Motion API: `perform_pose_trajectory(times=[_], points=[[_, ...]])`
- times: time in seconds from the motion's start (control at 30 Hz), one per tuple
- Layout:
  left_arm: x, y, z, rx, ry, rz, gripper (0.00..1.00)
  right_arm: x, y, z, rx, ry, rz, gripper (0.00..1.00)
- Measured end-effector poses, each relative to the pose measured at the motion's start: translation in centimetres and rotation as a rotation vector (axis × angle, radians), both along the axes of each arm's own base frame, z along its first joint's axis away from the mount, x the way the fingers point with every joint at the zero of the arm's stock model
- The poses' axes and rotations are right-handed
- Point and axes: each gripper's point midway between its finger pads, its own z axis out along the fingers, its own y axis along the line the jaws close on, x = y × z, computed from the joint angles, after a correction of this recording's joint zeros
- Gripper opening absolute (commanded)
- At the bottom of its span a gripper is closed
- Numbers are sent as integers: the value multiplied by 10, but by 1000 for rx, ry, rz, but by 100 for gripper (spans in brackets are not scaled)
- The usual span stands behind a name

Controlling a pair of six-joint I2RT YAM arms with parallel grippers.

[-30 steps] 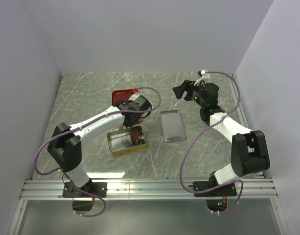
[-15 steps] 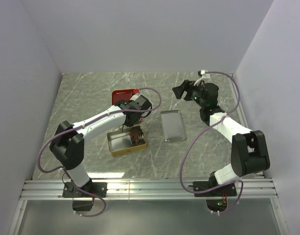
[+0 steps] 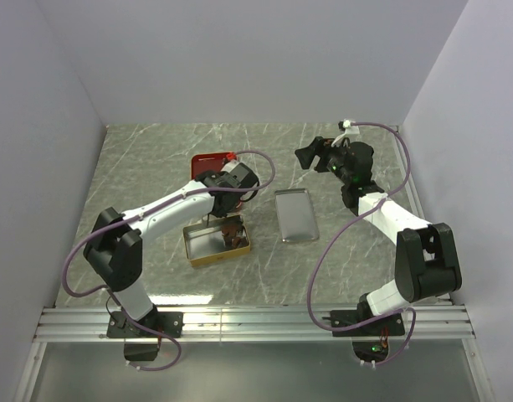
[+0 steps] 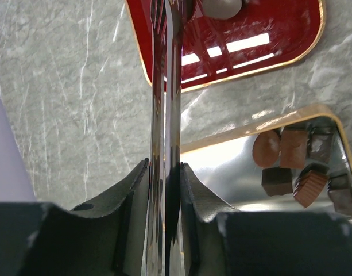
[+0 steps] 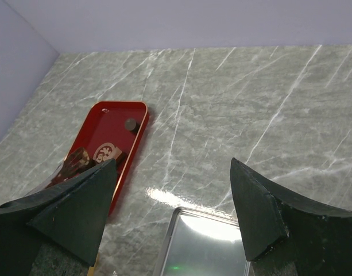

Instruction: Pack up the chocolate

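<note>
Several dark brown chocolate pieces (image 4: 290, 164) lie in one end of the open gold tin (image 4: 221, 167), also seen from above (image 3: 233, 233). Several pieces lie in the red tray (image 4: 267, 29) and show in the right wrist view (image 5: 130, 123). My left gripper (image 4: 164, 167) is shut on thin metal tongs (image 4: 166, 86), whose blades reach over the red tray's edge, beside those pieces. From above it hovers between tray and tin (image 3: 227, 194). My right gripper (image 5: 173, 164) is open and empty, raised at the back right (image 3: 310, 155).
The tin's silver lid (image 3: 295, 215) lies flat to the right of the gold tin (image 3: 216, 243), below my right gripper (image 5: 210, 247). The red tray (image 3: 212, 162) lies behind the tin. Walls close in the marble table on three sides.
The left arm's elbow shifted slightly; its gripper and tongs stay over the tray edge. The right arm has not moved.
</note>
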Motion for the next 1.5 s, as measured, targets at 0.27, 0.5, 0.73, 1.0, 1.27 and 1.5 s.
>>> perform_pose_trajectory(times=[0.27,0.5,0.73,1.0,1.27,1.5], points=[[-11,9,17,-26,-17,20,28,0,1,0,1,0,4,86],[-18,13,48,-110,-83,16,28,0,1,0,1,0,5,86],[-26,11,58,-177,-89,-6,29,-3,6,0,12,6,36,86],[-38,9,72,-257,-92,-44,29,-5,8,-1,20,12,50,86],[-43,4,89,-312,-100,-81,30,-5,8,-1,20,12,50,86],[-56,4,110,-384,-106,-113,30,-5,8,-1,20,12,50,86]])
